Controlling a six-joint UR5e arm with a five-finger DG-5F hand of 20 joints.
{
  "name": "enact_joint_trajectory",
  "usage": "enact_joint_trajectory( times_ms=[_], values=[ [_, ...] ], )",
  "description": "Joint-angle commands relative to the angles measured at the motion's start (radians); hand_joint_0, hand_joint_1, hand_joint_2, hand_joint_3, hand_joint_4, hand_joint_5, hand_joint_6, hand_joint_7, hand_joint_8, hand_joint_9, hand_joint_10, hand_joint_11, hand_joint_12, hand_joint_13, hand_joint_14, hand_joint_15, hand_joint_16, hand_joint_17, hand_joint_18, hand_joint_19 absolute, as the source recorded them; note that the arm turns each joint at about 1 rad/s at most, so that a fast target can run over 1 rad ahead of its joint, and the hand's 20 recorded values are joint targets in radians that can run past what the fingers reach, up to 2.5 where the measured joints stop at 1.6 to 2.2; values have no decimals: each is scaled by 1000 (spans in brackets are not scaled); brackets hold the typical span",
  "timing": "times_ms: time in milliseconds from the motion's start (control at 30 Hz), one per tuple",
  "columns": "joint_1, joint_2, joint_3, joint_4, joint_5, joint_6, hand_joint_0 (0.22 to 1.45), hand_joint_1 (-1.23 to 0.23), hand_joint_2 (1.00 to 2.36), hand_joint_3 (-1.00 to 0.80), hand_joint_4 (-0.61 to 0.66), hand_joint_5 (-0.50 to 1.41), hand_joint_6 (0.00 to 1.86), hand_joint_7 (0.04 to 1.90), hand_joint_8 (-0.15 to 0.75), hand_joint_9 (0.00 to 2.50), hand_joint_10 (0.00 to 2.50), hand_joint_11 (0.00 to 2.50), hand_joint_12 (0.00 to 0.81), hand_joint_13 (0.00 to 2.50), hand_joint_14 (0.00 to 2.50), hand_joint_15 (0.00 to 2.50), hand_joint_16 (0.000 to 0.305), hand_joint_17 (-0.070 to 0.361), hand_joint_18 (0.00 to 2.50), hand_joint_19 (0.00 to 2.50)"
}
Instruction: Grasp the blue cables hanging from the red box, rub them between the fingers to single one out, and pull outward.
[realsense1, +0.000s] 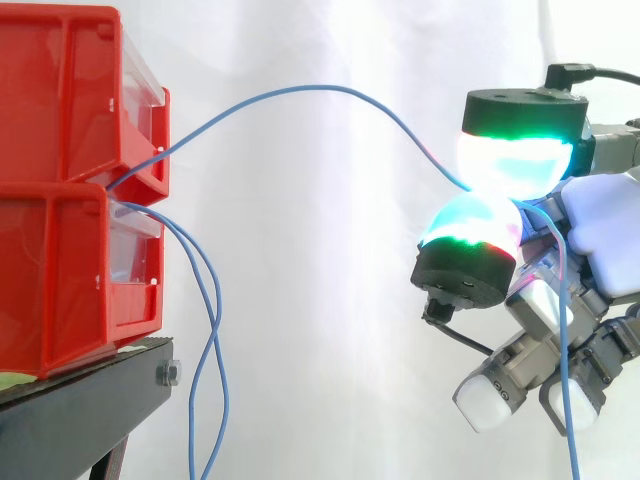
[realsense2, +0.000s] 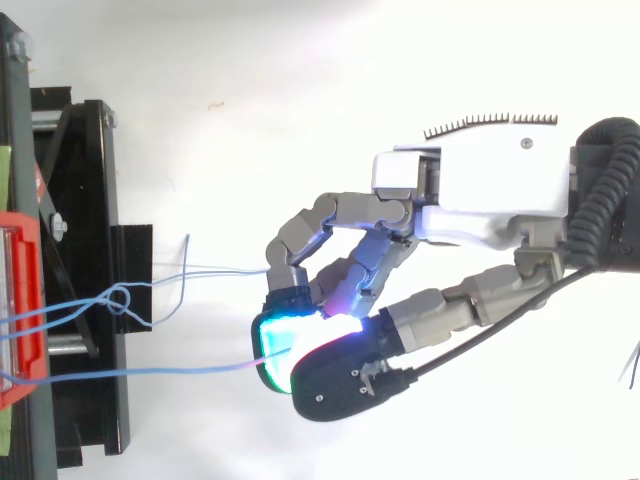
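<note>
The hand (realsense1: 598, 238) sits at 3 o'clock from the red bins (realsense1: 60, 100), well apart from them. Two glowing pads (realsense1: 510, 165) are pressed together on one blue cable (realsense1: 300, 90). The other fingers hang curled below and hold nothing.

I judge the singling out done and the outward pull the step in hand. From above, one strand (realsense2: 150, 372) seems to enter the pinch, though the glow makes it hard to rule out a second.

The cable leaves the gap between the two bins and climbs toward 2 o'clock. It then arcs over and falls toward 4 o'clock into the pads. Its long axis runs 9 to 3, bins to hand. Past the pinch its tail drops to 6 o'clock in front of the fingers.

The arc means there is slack. To pull well, I would hold the pads firm and draw the hand straight toward 3 o'clock, along the cable's line. Expect no resistance until the bow flattens. A sideways or downward drag would bend the cable across the bin's lip.

The loose cables (realsense1: 210, 320) hang from the lower bin toward 6 o'clock, beside the black stand (realsense1: 80, 400). From above they look looped together (realsense2: 120, 298) near the bins. If the held strand is caught in that loop it may drag the others, so watch them as the line tightens.
</note>
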Motion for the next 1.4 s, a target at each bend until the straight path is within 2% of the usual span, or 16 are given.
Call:
enact_joint_trajectory(
  times_ms=[0, 367, 1367],
  values=[
    [1, 1, 1, 0, 0, -1, 563, -813, 1149, -50, -20, -60, 863, 1060, 425, 1044, 9, 380, 463, 712, 7, 240, 70, 158, 847, 283],
    [1, 0, -1, 0, 0, 0, 578, -803, 1087, -38, -22, -64, 865, 1046, 423, 1026, 9, 384, 460, 703, 7, 246, 69, 156, 835, 288],
    [-1, 0, 1, 0, 0, 0, 584, -804, 1069, -35, -24, -66, 867, 1036, 419, 1022, 9, 380, 456, 697, 7, 243, 69, 155, 827, 298]
  ],
)
